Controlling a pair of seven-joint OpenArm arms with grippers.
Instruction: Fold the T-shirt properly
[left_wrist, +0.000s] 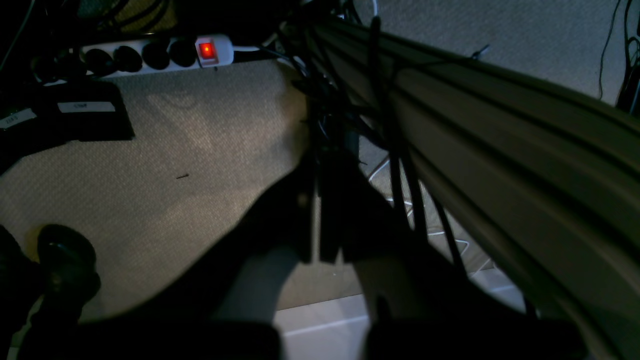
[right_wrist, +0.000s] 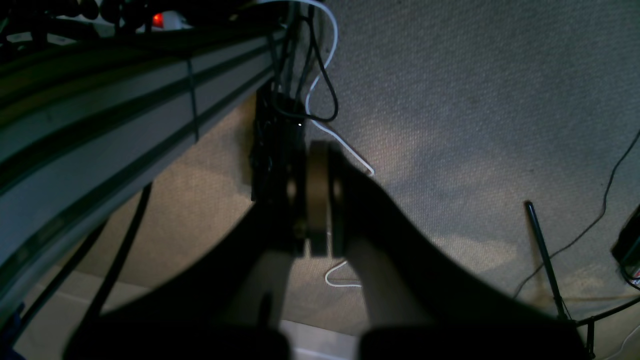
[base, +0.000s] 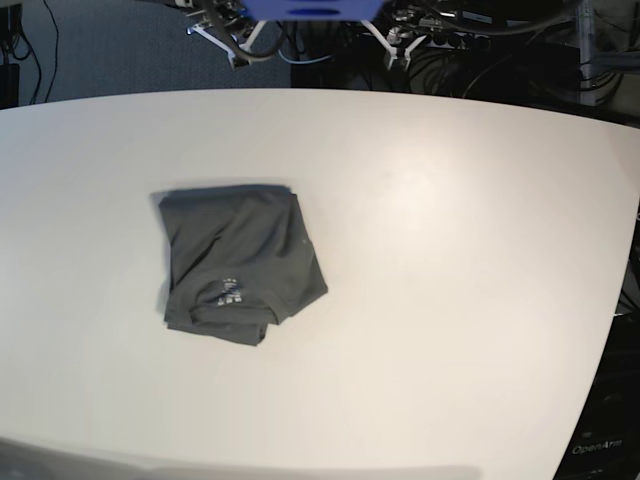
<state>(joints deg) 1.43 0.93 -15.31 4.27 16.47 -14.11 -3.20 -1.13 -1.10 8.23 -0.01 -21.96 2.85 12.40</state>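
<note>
T-shirt (base: 240, 265) lies roughly folded in compact block on table (base: 450, 250), edges slightly uneven. Left gripper (left_wrist: 312, 220) and right gripper (right_wrist: 315, 200) closed, empty, parked below table. Fold not yet complete; wrist views dim.

Both pincers look black and dim in the wrist views. The left pincer (left_wrist: 315, 220) has two flat dark fingers tapering from pale, wider bases. The right pincer (right_wrist: 315, 200) holds nothing between its dark fingers.
</note>
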